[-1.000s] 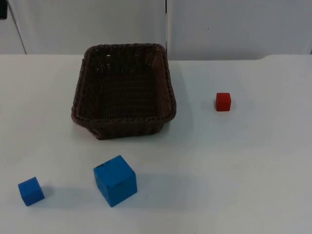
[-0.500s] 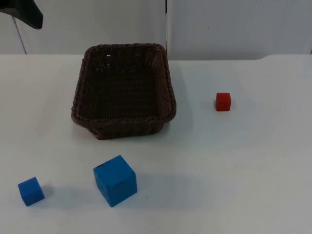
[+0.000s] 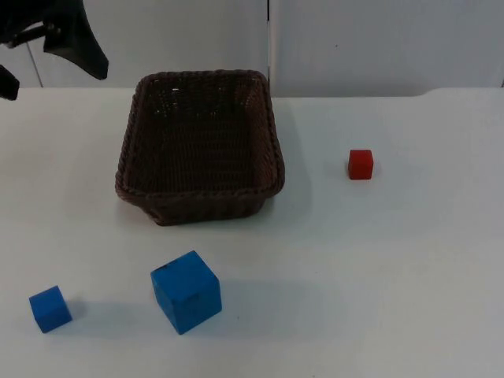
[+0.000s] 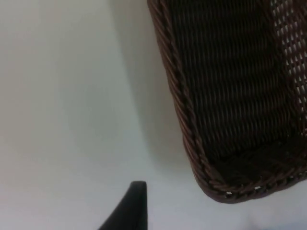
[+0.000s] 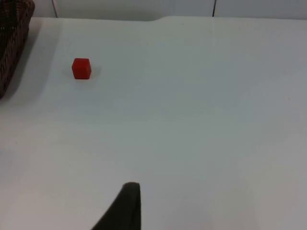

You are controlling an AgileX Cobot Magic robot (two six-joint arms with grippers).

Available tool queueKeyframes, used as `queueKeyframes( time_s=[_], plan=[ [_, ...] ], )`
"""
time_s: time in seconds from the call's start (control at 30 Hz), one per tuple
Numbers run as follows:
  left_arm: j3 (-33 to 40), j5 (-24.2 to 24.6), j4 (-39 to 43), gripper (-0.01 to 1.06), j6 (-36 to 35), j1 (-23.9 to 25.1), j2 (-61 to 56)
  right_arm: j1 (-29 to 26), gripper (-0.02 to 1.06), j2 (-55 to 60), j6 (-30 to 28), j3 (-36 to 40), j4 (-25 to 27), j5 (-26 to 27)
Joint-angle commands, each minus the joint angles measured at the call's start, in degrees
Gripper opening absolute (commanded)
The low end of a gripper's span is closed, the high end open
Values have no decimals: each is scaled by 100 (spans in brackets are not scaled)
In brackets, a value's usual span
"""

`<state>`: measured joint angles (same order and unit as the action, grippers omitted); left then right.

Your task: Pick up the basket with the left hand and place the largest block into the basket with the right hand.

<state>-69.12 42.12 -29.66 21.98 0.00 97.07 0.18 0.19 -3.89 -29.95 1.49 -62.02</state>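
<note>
Left pincer (image 3: 47,59), fingers spread open, hovers above the desk (image 3: 394,260) just beside the empty basket's (image 3: 201,146) far-left corner.

The left end effector (image 3: 49,59) now reaches further into the top view from the upper left corner than half a second ago, and a second ago barely a sliver of the arm showed there. It hangs above the back of the counter (image 3: 409,260), closer to the basket (image 3: 199,146) than before but apart from it, off the basket's far left corner. Its two fingers stand spread, one nearer the basket, one at the picture's left edge.
</note>
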Motion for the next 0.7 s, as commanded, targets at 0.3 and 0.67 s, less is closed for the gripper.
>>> queueKeyframes(
  time_s=[0.3,0.67],
  plan=[
    [-873,-54,-243,105,31,-50,1233,-499,105,-19,2,35,29,23],
    [-2040,-17,-206,105,74,-460,2403,-573,105,-19,2,35,29,23]
  ],
)
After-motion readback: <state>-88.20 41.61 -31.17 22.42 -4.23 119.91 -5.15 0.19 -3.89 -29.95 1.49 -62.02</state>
